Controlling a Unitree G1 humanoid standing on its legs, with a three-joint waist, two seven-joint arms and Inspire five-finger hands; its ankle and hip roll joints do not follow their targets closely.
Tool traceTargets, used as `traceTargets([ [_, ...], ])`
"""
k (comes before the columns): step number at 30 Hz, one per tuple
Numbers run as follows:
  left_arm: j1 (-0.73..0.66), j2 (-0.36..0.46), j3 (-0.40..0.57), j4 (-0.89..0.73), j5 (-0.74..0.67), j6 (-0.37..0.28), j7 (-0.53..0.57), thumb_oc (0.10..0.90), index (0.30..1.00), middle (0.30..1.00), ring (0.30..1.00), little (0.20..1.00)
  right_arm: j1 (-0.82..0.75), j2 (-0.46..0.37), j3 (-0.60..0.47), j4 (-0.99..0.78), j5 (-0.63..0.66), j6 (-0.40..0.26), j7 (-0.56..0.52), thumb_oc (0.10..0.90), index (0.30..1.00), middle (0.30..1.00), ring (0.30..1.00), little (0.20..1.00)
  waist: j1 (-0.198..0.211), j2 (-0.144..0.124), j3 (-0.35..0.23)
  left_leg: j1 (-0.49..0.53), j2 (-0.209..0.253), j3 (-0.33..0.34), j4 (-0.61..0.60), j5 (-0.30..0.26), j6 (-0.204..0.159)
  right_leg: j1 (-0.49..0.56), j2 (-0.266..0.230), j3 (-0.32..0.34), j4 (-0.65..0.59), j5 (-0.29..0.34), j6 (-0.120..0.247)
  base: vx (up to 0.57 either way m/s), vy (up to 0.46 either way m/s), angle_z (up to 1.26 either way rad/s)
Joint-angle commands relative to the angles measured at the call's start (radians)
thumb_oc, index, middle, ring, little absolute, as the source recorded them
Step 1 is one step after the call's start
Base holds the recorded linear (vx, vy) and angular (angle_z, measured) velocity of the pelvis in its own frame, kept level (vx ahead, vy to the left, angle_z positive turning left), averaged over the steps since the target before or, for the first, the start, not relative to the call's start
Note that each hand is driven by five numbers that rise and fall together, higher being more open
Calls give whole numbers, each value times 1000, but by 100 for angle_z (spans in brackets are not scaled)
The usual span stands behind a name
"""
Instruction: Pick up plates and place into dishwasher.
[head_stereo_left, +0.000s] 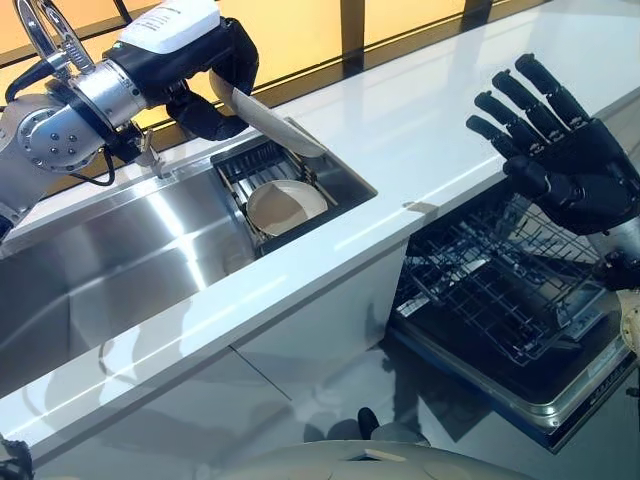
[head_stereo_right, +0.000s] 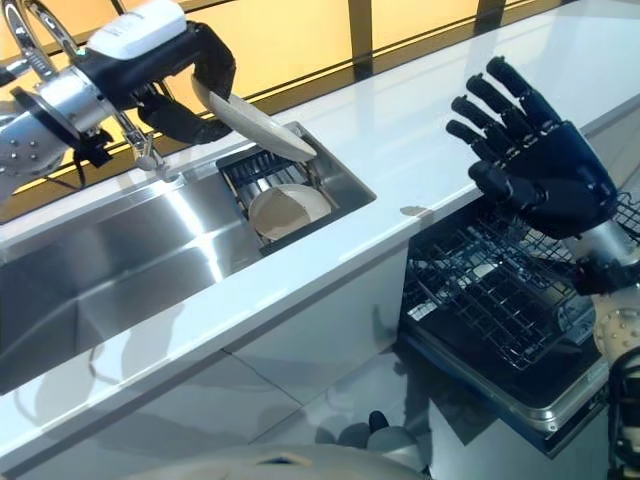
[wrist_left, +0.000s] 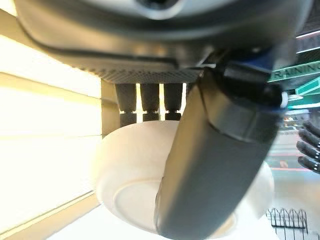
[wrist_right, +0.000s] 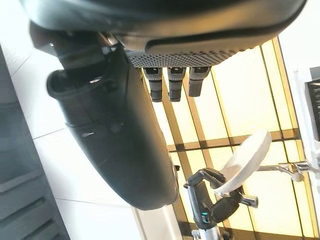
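Observation:
My left hand (head_stereo_left: 215, 85) is shut on a cream plate (head_stereo_left: 268, 122), pinched between thumb and fingers and held tilted above the dark rack (head_stereo_left: 262, 160) at the right end of the sink. The left wrist view shows the plate (wrist_left: 130, 185) close up under the thumb (wrist_left: 210, 170). A second cream plate (head_stereo_left: 286, 205) lies in that rack below. My right hand (head_stereo_left: 565, 150) is open, fingers spread, raised over the open dishwasher's wire rack (head_stereo_left: 500, 290). The right wrist view shows the held plate (wrist_right: 247, 160) from afar.
A steel sink basin (head_stereo_left: 120, 270) runs along the left. The white countertop (head_stereo_left: 420, 130) stretches between sink and dishwasher. The dishwasher door (head_stereo_left: 520, 395) hangs open low at the right. A faucet (head_stereo_left: 45, 35) stands at the far left.

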Motion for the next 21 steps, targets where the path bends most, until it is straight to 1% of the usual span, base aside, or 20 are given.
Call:
traceTargets([
  [1,-147,7,157,96,-166,40,23,100,300,300,300,200,-127,-46,-44,-47,-80,-165,-69,800,900,900,900,900,8,-35,-93,-56,-35,-31,2,19,40,69,4,7,5,-50,77,0,0,0],
  [2,-151,-2,158,89,-179,53,21,100,300,300,300,200,-136,-52,-36,-47,-118,-188,-94,800,900,900,900,900,8,-35,-93,-56,-35,-31,2,19,39,69,4,7,5,-50,77,0,0,0],
  [3,-152,-15,164,79,-181,67,20,100,300,300,300,200,-142,-56,-29,-46,-198,-232,-128,800,900,900,900,900,8,-36,-93,-56,-35,-32,2,20,39,69,3,7,5,-49,77,0,0,0],
  [4,-151,-16,166,78,-181,68,20,100,300,300,300,200,-143,-55,-26,-47,-217,-238,-132,800,900,900,900,900,8,-36,-93,-56,-35,-31,2,20,39,69,3,7,5,-49,77,0,0,0],
  [5,-151,-22,168,63,-186,83,22,100,300,300,300,200,-148,-69,-16,-52,-259,-264,-154,800,900,900,900,900,8,-36,-93,-56,-34,-33,2,21,39,69,3,8,5,-49,77,0,0,0],
  [6,-145,-31,173,34,-185,103,36,100,300,300,300,200,-149,-86,-6,-71,-409,-316,-217,800,900,900,900,900,8,-37,-91,-57,-35,-35,2,23,38,67,4,7,6,-47,77,0,0,0],
  [7,-141,-37,177,16,-192,113,40,100,300,300,300,200,-149,-107,4,-81,-507,-346,-264,800,900,900,900,900,9,-39,-89,-57,-35,-38,2,24,39,68,4,9,6,-47,76,0,0,0],
  [8,-137,-38,182,10,-194,116,40,100,300,300,300,200,-150,-114,10,-83,-552,-360,-283,800,900,900,900,900,9,-40,-89,-57,-35,-39,2,24,39,68,4,9,6,-47,75,0,0,0],
  [9,-135,-39,182,-2,-210,122,44,100,300,300,300,200,-152,-141,27,-98,-610,-374,-336,800,900,900,900,900,9,-38,-89,-58,-36,-41,2,25,40,68,5,8,5,-46,76,0,0,0],
  [10,-135,-39,182,-2,-210,122,44,100,300,300,300,200,-152,-141,27,-98,-610,-374,-336,800,900,900,900,900,9,-38,-89,-58,-36,-41,2,25,40,68,5,8,5,-46,76,0,0,0],
  [11,-135,-52,185,-21,-240,133,42,100,300,300,300,200,-173,-179,55,-118,-734,-379,-397,800,900,900,900,900,12,-39,-88,-58,-36,-43,2,26,40,69,6,10,6,-47,74,0,0,0],
  [12,-135,-52,185,-21,-240,133,42,100,300,300,300,200,-173,-179,55,-118,-734,-379,-397,800,900,900,900,900,12,-39,-88,-58,-36,-43,2,26,40,69,6,10,6,-47,74,0,0,0],
  [13,-127,-67,192,-41,-286,144,49,100,300,300,300,200,-204,-199,95,-132,-830,-347,-443,800,900,900,900,900,14,-40,-84,-57,-37,-44,2,27,40,71,7,10,6,-47,72,0,0,0],
  [16,-118,-92,200,-53,-334,146,47,100,300,300,300,200,-246,-214,151,-137,-903,-318,-479,800,900,900,900,900,19,-41,-81,-56,-37,-46,2,26,41,73,6,9,6,-48,72,-10,2,-1],
  [19,-95,-146,212,-87,-396,151,51,100,300,300,300,200,-329,-215,238,-133,-978,-267,-537,800,900,900,900,900,23,-44,-76,-53,-37,-47,2,26,41,77,6,10,7,-50,69,0,0,0],
  [20,-80,-170,222,-102,-412,147,51,100,300,300,300,200,-362,-212,275,-120,-1023,-256,-570,800,900,900,900,900,27,-45,-74,-51,-36,-50,2,26,41,80,5,9,7,-50,68,0,0,0],
  [21,-76,-171,224,-104,-414,147,51,100,300,300,300,200,-368,-212,281,-118,-1028,-256,-573,800,900,900,900,900,26,-45,-73,-50,-36,-50,2,26,41,80,5,9,7,-50,68,0,0,0],
])
